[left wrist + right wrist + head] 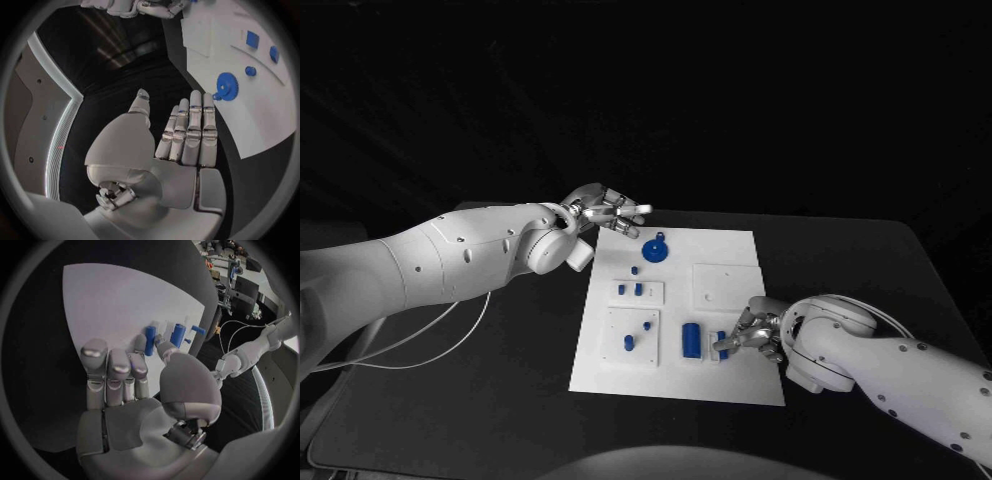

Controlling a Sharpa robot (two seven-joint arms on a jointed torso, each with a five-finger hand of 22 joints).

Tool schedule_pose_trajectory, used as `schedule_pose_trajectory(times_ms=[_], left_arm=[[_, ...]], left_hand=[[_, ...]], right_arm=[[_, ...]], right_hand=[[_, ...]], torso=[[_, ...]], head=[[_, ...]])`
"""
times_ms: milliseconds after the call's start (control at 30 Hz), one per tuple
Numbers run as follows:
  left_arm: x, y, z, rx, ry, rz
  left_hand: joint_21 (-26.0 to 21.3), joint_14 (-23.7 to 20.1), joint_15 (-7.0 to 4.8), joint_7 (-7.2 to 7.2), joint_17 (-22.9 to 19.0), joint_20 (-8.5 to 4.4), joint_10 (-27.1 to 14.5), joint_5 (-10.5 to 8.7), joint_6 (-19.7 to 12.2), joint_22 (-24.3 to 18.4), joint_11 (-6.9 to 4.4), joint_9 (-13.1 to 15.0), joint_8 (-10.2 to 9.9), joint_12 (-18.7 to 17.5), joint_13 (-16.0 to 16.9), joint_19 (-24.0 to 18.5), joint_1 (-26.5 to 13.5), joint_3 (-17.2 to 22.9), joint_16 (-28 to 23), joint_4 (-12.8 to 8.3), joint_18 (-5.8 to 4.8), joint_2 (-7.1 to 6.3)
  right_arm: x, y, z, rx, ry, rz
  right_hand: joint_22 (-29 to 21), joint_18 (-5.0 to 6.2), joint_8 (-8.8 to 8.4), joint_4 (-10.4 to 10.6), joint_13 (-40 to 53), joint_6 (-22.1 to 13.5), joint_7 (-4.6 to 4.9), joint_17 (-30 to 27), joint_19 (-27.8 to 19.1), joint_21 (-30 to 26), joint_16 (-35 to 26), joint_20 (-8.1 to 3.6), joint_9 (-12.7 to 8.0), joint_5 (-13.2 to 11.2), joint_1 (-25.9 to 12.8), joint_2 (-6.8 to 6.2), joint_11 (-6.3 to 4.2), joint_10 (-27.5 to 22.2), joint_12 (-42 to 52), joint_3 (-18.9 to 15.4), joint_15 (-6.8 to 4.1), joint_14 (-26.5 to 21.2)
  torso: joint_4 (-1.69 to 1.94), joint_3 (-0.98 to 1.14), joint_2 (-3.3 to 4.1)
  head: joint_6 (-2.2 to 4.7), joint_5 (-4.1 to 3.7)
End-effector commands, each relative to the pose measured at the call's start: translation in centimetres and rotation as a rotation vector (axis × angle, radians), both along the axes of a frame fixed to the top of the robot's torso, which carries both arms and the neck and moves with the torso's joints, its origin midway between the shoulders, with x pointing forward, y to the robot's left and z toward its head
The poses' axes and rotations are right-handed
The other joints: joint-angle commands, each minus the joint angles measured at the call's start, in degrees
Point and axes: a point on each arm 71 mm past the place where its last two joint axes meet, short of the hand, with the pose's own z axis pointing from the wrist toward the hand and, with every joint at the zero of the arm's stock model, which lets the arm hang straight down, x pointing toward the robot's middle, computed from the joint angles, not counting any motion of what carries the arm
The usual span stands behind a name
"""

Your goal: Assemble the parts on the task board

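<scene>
The right hand point(754, 335) hovers at the near right edge of the task board point(733, 250), fingers apart and empty, just beside a blue upright piece point(721, 338). The left hand point(603, 212) waits spread and empty off the far left corner. Most work looks undone: the blue gear point(655, 248), cylinder point(691, 338) and small pegs point(635, 289) lie scattered across the white plate.

The board point(678, 310) lies mid-bench point(473, 400). On the board, the gear point(655, 249) sits at the far end, small parts point(633, 290) nearer than it, and the cylinder point(691, 339) at the near end. The left hand point(600, 209) is at the board's far left corner, the right hand point(756, 331) at its near right edge.
</scene>
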Motion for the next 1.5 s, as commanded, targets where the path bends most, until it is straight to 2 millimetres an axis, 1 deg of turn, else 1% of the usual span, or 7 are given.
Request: schedule_pose_trajectory(times_ms=[33,433,500,567,967,1267,1500], left_arm=[[0.0,-0.1,0.0,-0.005,-0.002,-0.009],[0.0,-0.1,0.0,-0.004,0.001,-0.008],[0.0,-0.1,0.0,-0.004,0.001,-0.008],[0.0,-0.1,0.0,-0.004,0.002,-0.008],[0.0,0.1,0.0,-0.002,0.006,-0.006],[-0.1,0.2,0.0,0.000,0.009,-0.003],[-0.1,0.3,0.0,0.000,0.010,-0.004]], left_hand=[[0.27,-0.26,-0.10,-0.03,0.00,0.17,-0.30,-0.33,-0.48,-0.10,-0.14,0.08,-0.01,-0.12,0.07,-0.10,-0.32,-0.14,-0.30,0.04,-0.82,0.42],[0.27,-0.27,-0.10,-0.04,-0.02,0.16,-0.31,-0.33,-0.48,-0.11,-0.13,0.09,0.00,-0.13,0.07,-0.09,-0.38,-0.14,-0.30,0.12,-0.82,0.43],[0.27,-0.27,-0.10,-0.04,-0.02,0.16,-0.31,-0.33,-0.48,-0.11,-0.13,0.09,0.00,-0.13,0.07,-0.09,-0.38,-0.14,-0.30,0.12,-0.82,0.43],[0.27,-0.27,-0.10,-0.04,-0.02,0.16,-0.31,-0.33,-0.48,-0.11,-0.13,0.09,0.00,-0.13,0.07,-0.09,-0.38,-0.14,-0.30,0.12,-0.82,0.43],[0.27,-0.27,-0.10,-0.04,-0.04,0.16,-0.32,-0.33,-0.50,-0.13,-0.13,0.09,0.00,-0.13,0.07,-0.09,-0.34,-0.12,-0.30,0.18,-0.82,0.39],[0.27,-0.28,-0.10,-0.02,-0.09,0.16,-0.35,-0.33,-0.54,-0.17,-0.12,0.08,-0.01,-0.13,0.07,-0.09,-0.23,-0.05,-0.30,0.32,-0.83,0.30],[0.27,-0.28,-0.10,-0.02,-0.09,0.16,-0.35,-0.33,-0.54,-0.17,-0.12,0.08,-0.01,-0.13,0.07,-0.09,-0.23,-0.05,-0.30,0.32,-0.83,0.30]], right_arm=[[-0.4,-1.0,-1.0,-0.055,0.055,0.012],[-0.4,-1.1,-1.0,-0.015,0.057,0.005],[-0.4,-1.1,-1.0,-0.013,0.055,0.003],[-0.4,-1.2,-1.0,-0.011,0.054,0.002],[-0.3,-2.1,-1.0,-0.020,0.046,-0.014],[-0.3,-2.5,-0.9,-0.020,0.044,-0.022],[-0.1,-2.8,-0.7,-0.043,0.006,-0.020]], right_hand=[[5.06,-0.51,-0.20,1.16,-0.01,-0.16,0.36,0.17,3.00,-0.33,-0.41,-0.43,0.21,-0.28,0.58,-0.58,0.02,-0.12,-0.39,-0.52,-0.30,0.24],[5.08,-0.41,-0.17,3.55,-0.08,-0.15,0.56,0.40,3.00,-0.58,-0.70,-0.42,0.73,-0.28,-0.10,-0.91,0.14,-0.21,-0.68,-3.72,-0.28,0.27],[5.07,-0.37,-0.20,4.09,-0.10,-0.23,0.61,0.45,3.01,-0.62,-0.80,-0.40,1.03,-0.28,0.51,-0.27,0.15,-0.23,-0.75,-6.01,-0.30,0.28],[5.06,-0.36,-0.19,4.45,-0.11,-0.27,0.61,0.51,3.00,-0.68,-0.92,-0.38,1.19,-0.28,0.90,-0.27,0.18,-0.26,-0.81,-6.58,-0.25,0.30],[5.05,-0.33,-0.27,3.45,-0.32,-0.66,0.68,0.62,2.98,-0.81,-1.11,-0.41,1.04,-0.28,1.95,0.06,0.20,-0.46,-1.19,-6.79,-0.27,0.31],[5.06,-0.21,-0.21,4.10,-0.57,-0.86,0.87,0.78,2.97,-1.02,-1.37,-0.33,0.11,-0.28,1.94,0.05,0.33,-0.74,-1.53,-8.07,-0.20,0.33],[5.03,-0.19,-0.34,3.52,-0.80,-1.62,1.06,0.80,2.94,-1.20,-1.51,-0.35,-0.39,-0.28,2.70,0.34,0.42,-0.98,-1.87,-7.20,-0.20,0.29]], torso=[[0.00,0.03,0.03],[0.00,-0.01,-0.01],[0.02,-0.01,-0.03],[0.02,-0.01,-0.02],[0.00,-0.04,-0.02],[0.00,0.01,-0.01],[-0.02,0.00,0.00]], head=[[-0.06,0.08],[0.03,-0.01],[0.07,-0.03],[0.05,-0.03],[0.08,0.01],[0.13,0.02],[0.25,-0.08]])
